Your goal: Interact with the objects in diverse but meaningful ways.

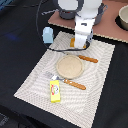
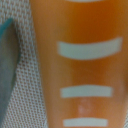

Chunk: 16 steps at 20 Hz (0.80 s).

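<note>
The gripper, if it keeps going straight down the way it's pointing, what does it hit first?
Most likely the orange-yellow bread loaf: it fills the wrist view right ahead. In the exterior view the gripper hangs over that spot on the placemat. Depth is unclear, so contact may be very near.

black tabletop (image 1: 15, 45), brown board (image 1: 112, 27), woven placemat (image 1: 100, 65)

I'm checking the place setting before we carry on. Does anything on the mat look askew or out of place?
The yellow butter block lies near the placemat's front edge, apart from the round plate, and the two wooden-handled utensils lie roughly square to the mat. Nothing looks spilled or broken.
</note>
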Tool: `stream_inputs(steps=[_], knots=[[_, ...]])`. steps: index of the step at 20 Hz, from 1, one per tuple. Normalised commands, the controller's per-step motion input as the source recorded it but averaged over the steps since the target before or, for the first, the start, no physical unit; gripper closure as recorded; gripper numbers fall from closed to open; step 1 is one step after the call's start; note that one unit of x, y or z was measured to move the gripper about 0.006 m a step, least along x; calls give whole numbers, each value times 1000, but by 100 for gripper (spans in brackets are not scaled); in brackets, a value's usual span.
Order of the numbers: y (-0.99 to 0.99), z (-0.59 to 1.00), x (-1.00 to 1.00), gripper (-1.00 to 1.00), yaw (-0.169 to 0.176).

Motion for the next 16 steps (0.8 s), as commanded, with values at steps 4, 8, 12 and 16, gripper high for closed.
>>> stream_inputs(steps=[4,8,12,16], knots=[[-161,191,-40,100,0],[-667,584,-150,100,-33],[-641,565,-239,100,-34],[-569,416,-247,100,-16]])
